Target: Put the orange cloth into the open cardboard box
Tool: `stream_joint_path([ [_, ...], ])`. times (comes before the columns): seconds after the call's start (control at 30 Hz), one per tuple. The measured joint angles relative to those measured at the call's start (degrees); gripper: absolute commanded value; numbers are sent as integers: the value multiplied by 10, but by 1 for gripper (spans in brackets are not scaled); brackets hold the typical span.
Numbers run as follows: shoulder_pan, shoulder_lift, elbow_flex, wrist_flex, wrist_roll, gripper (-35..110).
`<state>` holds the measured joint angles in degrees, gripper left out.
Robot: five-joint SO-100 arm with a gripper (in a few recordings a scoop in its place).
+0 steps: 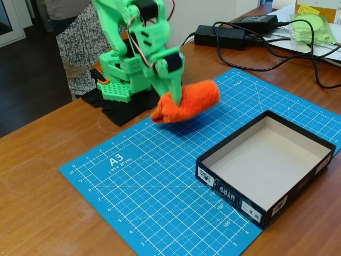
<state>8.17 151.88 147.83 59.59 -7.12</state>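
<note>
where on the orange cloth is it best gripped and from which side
Across the narrow width near its left end, coming from above, much as the gripper seems to have it now. The cloth is a soft rolled oblong lying left to right above the mat, so its thick middle would likely bulge between the fingers.

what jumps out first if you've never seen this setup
The bright orange cloth grabs the eye first, a fluffy bundle pinched in the green arm's claw and lifted above the blue cutting mat near its far edge. Next comes the open cardboard box at the mat's right side in the fixed view, black outside and pale inside, with nothing in it.
</note>
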Motion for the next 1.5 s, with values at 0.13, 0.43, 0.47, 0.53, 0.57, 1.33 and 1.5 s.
stream_joint_path([
  [0.13, -33, 11, -45, 21, 40, 0],
  [0.43, -76, -221, -342, 80, 105, 0],
  [0.47, -75, -266, -378, 77, 105, 0],
  [0.53, -72, -358, -441, 70, 108, 0],
  [0.57, -66, -400, -468, 64, 108, 0],
  [1.33, 4, -1036, -1313, 286, 98, 0],
  [1.5, -19, -1065, -1299, 274, 113, 0],
])
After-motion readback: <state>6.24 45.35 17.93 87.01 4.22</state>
